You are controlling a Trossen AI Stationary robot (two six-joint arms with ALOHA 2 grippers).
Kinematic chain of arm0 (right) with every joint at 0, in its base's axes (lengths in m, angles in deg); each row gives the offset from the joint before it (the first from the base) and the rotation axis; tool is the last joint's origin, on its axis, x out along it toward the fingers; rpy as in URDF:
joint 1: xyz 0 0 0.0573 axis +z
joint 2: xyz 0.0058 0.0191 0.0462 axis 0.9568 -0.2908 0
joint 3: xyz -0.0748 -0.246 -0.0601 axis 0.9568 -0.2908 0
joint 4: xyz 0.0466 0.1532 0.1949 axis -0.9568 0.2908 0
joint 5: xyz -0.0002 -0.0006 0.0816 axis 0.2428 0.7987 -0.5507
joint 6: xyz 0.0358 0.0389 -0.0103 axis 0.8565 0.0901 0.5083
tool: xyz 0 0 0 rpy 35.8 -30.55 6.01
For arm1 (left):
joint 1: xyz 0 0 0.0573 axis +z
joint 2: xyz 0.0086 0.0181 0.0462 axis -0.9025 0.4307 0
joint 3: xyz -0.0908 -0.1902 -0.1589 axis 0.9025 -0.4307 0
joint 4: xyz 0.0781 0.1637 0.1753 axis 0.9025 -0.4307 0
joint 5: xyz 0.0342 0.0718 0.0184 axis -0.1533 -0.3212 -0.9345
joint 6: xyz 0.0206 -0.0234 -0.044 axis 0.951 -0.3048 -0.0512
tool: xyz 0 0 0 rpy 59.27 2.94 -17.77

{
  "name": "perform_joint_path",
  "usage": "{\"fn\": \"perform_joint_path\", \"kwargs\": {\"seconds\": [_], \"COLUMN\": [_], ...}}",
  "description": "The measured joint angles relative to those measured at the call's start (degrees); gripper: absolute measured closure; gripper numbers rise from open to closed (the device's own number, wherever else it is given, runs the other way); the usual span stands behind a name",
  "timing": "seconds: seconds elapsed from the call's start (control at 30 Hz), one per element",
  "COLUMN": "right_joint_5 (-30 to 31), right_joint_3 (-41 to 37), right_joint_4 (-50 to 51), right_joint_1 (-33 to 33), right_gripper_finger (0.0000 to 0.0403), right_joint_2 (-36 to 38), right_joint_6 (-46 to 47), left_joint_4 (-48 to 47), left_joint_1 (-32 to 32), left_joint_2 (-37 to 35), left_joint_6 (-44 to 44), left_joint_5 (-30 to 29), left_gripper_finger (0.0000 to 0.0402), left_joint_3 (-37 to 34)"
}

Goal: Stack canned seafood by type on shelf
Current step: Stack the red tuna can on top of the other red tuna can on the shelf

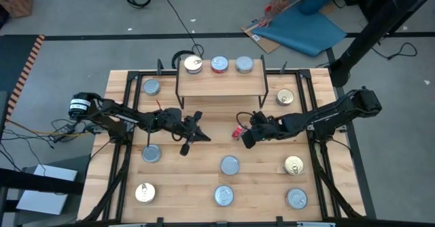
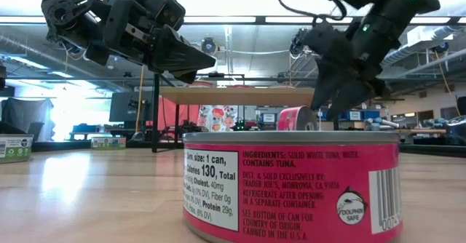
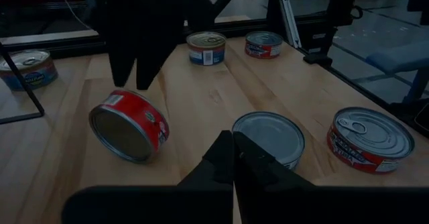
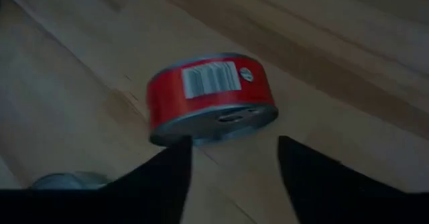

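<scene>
a red-labelled tin (image 4: 211, 98) lay tipped on its side on the tabletop (image 1: 204, 179), in front of the shelf (image 1: 221, 84) and just beside the right gripper (image 1: 246, 137). that gripper's two dark fingers (image 4: 167, 177) stood apart with a gap between them, their tips close to the tin's rim but gripping nothing; the tin sat just beyond them, barcode up. in the left wrist view the same tin (image 3: 129, 125) leaned on its edge under the right arm's fingers.

the left gripper (image 1: 192, 133) hung over the middle of the table, left of the tipped tin and well apart from it, its fingers pressed together and empty.

on the shelf stood three tins in a row: a gold-topped tin (image 1: 194, 65), a red-rimmed tin (image 1: 219, 64) and a silver-topped tin (image 1: 244, 65).

upright tins on the tabletop numbered eight in the high view: three gold-topped ones, at the near left (image 1: 145, 193), the right side (image 1: 293, 164) and by the shelf's right end (image 1: 285, 97); and five silver-topped ones, at the far left (image 1: 151, 87), mid left (image 1: 151, 153), centre (image 1: 230, 164), near centre (image 1: 223, 196) and near right (image 1: 296, 198). with the tipped one, twelve tins in all.
</scene>
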Motion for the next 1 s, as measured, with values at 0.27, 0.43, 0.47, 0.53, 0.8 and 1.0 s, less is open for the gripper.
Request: {"fn": "perform_joint_path", "kwargs": {"seconds": [0.27,0.43,0.47,0.53,0.8,1.0], "right_joint_5": [1.9,4.0,4.2,4.2,4.2,3.1], "right_joint_3": [0.0,0.0,0.0,0.0,0.3,0.9], "right_joint_4": [-6.5,-7.6,-7.7,-7.5,-0.9,-1.7], "right_joint_1": [-1.3,-3.1,-3.6,-4.6,-8.5,-6.5], "right_gripper_finger": [0.0370,0.0383,0.0374,0.0357,0.0306,0.0258], "right_joint_2": [-7.2,-8.5,-8.5,-8.1,-0.4,4.7], "right_joint_6": [-5.9,-9.6,-10.7,-13.4,-22.7,-15.2], "left_joint_4": [0.0,0.0,0.0,0.0,0.0,-0.6], "left_joint_1": [0.0,0.0,0.0,0.0,0.0,0.0], "left_joint_2": [0.0,0.0,0.0,0.0,0.0,0.0], "left_joint_6": [0.0,0.0,0.0,0.1,0.1,0.1], "left_joint_5": [0.0,0.0,0.0,0.0,0.0,0.0], "left_gripper_finger": [0.0401,0.0401,0.0401,0.0401,0.0401,0.0401], "left_joint_3": [0.0,0.0,0.0,0.0,0.0,0.0]}}
